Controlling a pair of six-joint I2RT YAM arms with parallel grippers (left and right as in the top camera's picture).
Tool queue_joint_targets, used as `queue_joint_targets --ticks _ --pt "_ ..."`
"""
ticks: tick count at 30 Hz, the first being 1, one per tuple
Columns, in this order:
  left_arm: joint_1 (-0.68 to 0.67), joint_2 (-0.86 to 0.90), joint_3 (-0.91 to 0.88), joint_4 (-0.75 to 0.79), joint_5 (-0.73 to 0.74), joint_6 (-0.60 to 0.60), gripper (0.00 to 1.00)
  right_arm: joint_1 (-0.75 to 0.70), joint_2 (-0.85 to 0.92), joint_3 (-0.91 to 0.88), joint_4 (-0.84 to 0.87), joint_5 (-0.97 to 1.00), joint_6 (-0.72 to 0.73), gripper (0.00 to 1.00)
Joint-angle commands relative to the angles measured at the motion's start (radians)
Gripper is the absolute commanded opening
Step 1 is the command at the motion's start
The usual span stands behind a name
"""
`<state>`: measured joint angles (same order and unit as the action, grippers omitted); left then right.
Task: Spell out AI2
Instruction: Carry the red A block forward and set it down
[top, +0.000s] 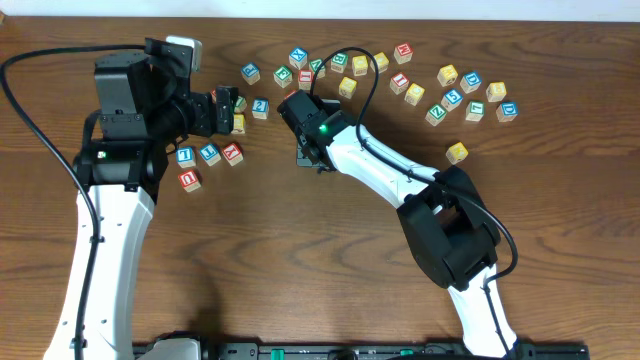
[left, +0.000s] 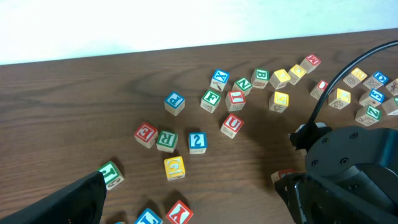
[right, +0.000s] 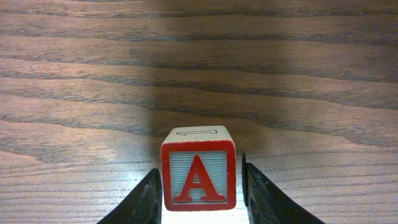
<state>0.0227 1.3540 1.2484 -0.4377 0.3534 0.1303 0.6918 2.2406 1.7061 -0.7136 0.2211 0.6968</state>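
Observation:
My right gripper (right: 200, 186) is down at the table with its fingers on either side of a red block marked A (right: 198, 176). The block stands upright on the wood, and a thin gap shows at the right finger. In the overhead view this gripper (top: 306, 152) is near the centre and hides the block. A blue block marked 2 (left: 196, 142) (top: 260, 108) and a red block marked I (left: 235, 98) lie among the scattered blocks. My left gripper (top: 228, 108) hovers open and empty beside the 2 block.
Several letter blocks lie across the back of the table (top: 450, 90). A small group lies at the left (top: 208, 155), and one yellow block (top: 457, 152) sits apart at the right. The right arm's wrist (left: 348, 174) fills the left wrist view's lower right.

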Motion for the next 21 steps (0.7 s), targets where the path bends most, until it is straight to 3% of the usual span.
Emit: queue_joint_targets --ticks 1,12,21 --pt "0.000 -0.002 0.026 0.003 0.001 -0.008 0.98 0.003 0.021 0.005 -0.005 0.013 -0.004 0.39" --pt "0.000 -0.002 0.026 0.003 0.001 -0.008 0.97 -0.019 -0.097 0.066 -0.060 0.016 -0.041 0.48" --pt "0.000 -0.002 0.026 0.003 0.001 -0.008 0.98 -0.085 -0.241 0.066 -0.058 0.035 -0.082 0.63"
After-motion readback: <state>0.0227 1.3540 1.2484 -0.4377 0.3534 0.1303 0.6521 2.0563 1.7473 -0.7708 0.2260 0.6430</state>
